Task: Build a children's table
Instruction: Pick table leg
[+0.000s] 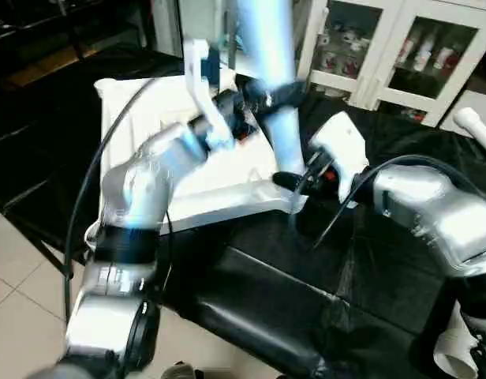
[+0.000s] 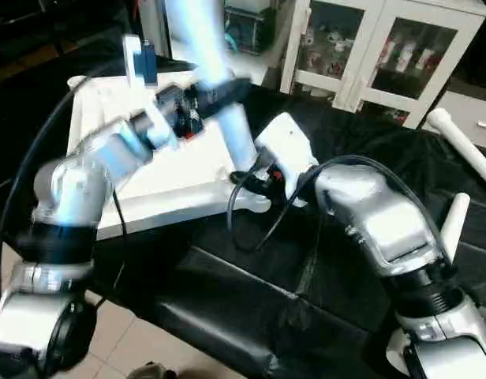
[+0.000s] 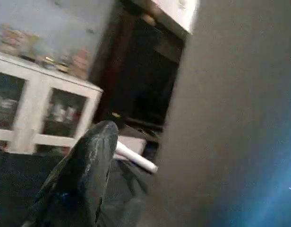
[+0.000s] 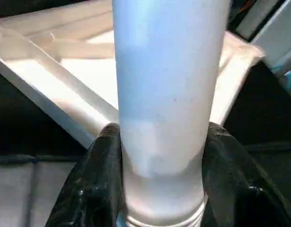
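The white tabletop (image 1: 144, 106) lies ribbed side up on the black-covered work table. A white leg (image 1: 267, 47) is held in the air near its near right corner. My right gripper (image 4: 162, 135) is shut on the foot of this leg, one black finger pressed against each side. Higher up the same leg is my left gripper (image 1: 263, 96), its jaws around the tube. In the left wrist view one of its fingers (image 3: 89, 165) stands apart from the leg (image 3: 240, 118), so this gripper is open.
A spare white leg (image 2: 464, 142) lies on the black cloth at the far right, and another leg end (image 2: 454, 221) rises beside my right forearm. White cabinets with glass doors (image 2: 401, 55) stand behind. The work table's near edge (image 1: 251, 324) drops to a tiled floor.
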You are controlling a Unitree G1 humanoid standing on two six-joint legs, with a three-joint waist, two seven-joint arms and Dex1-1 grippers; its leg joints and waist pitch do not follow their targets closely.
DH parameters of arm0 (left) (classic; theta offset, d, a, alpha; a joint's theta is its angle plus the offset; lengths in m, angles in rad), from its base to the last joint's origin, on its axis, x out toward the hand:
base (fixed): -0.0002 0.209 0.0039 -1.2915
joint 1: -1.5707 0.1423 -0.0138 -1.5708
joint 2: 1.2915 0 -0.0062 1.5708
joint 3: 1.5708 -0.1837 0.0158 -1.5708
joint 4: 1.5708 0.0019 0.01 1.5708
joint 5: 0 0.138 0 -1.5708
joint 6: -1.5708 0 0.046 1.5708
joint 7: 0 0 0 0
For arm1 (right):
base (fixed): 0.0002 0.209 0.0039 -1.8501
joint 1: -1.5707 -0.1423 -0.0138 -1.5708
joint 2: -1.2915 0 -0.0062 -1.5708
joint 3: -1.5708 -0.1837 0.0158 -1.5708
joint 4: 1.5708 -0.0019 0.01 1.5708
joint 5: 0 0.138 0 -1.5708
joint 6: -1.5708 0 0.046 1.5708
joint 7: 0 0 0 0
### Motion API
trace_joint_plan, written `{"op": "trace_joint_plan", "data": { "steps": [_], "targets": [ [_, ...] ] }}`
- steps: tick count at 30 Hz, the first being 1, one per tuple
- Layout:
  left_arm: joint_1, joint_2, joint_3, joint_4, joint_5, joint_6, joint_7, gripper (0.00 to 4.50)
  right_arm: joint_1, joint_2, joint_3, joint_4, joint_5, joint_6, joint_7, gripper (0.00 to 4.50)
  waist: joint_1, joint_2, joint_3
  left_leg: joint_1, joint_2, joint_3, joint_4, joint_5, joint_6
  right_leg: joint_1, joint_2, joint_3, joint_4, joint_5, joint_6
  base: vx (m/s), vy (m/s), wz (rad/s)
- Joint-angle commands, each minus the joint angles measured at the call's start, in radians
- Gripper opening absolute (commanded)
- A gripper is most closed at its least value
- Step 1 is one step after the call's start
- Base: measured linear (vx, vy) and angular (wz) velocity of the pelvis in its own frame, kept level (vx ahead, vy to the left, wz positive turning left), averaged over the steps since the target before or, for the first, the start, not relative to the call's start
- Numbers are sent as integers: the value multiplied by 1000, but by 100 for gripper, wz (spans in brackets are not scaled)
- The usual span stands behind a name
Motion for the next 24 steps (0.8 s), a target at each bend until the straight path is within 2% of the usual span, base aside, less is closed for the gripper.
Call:
{"op": "trace_joint_plan", "data": {
  "steps": [1,2,3,5,6,7,8,10,11,12,15,16,17,24],
  "targets": [
    [-20,-6,41,46,15,-9,88,346,10,-4,15,8,-52,-46,-28,196,-4,6,-73,11,39,-23,-72,-150,-37,56,-57,44,-72,-173,-182,0,0,0],
    [-25,-12,55,56,24,-16,121,346,13,2,13,16,-74,-56,-53,196,-4,1,-76,10,38,-23,-70,-146,-31,59,-55,43,-70,-148,-190,0,0,0],
    [-26,-14,60,59,25,-19,132,346,13,3,12,18,-77,-57,-59,196,-1,11,-78,11,39,-25,-70,-138,-26,59,-56,43,-67,-130,-196,0,0,0],
    [-33,-33,105,79,24,-39,221,346,17,14,1,38,-108,-67,-104,195,-3,5,-80,10,40,-25,-68,-127,-19,62,-55,42,-64,-87,-212,0,0,0],
    [-33,-33,105,79,24,-39,221,346,17,14,1,38,-108,-67,-104,195,-3,6,-80,9,40,-24,-68,-122,-16,62,-55,42,-63,-74,-218,0,0,0],
    [-32,-40,117,83,28,-47,248,317,21,17,-3,44,-118,-74,-111,195,-3,6,-81,9,40,-24,-67,-119,-10,62,-55,42,-62,-62,-227,0,0,0],
    [-24,-51,129,79,29,-53,275,317,26,25,-10,50,-129,-79,-120,195,-4,13,-79,10,41,-25,-68,-123,-8,62,-54,41,-63,-53,-234,0,0,0],
    [-18,-64,138,72,26,-52,301,310,31,34,-18,55,-139,-84,-130,194,-4,10,-80,9,40,-24,-67,-125,-1,63,-55,41,-63,-47,-242,0,0,0],
    [-14,-75,147,68,18,-52,318,310,31,39,-21,57,-143,-84,-138,194,-3,11,-80,10,40,-24,-67,-125,2,64,-55,41,-62,-49,-244,0,0,0],
    [-12,-90,160,65,12,-60,347,281,31,44,-23,60,-144,-85,-141,194,-4,10,-80,9,41,-23,-66,-126,3,64,-55,42,-62,-49,-245,0,0,0],
    [-12,-110,179,68,0,-71,385,264,29,60,-23,63,-154,-92,-146,193,-3,10,-79,10,40,-24,-67,-135,8,63,-56,41,-65,-69,-244,0,0,0],
    [-12,-112,180,68,-1,-71,386,264,29,61,-23,63,-155,-93,-146,193,-3,10,-79,10,41,-24,-67,-135,9,63,-55,41,-65,-71,-243,0,0,0],
    [-15,-116,185,70,-7,-68,387,236,28,68,-22,64,-161,-98,-146,193,-3,10,-79,10,41,-24,-67,-135,10,63,-55,41,-64,-72,-239,0,0,0],
    [-23,-118,209,63,-35,-55,399,187,23,83,-27,77,-178,-134,-127,193,-3,11,-79,11,41,-24,-67,-128,9,62,-55,41,-62,-58,-242,0,0,0]
  ]
}}
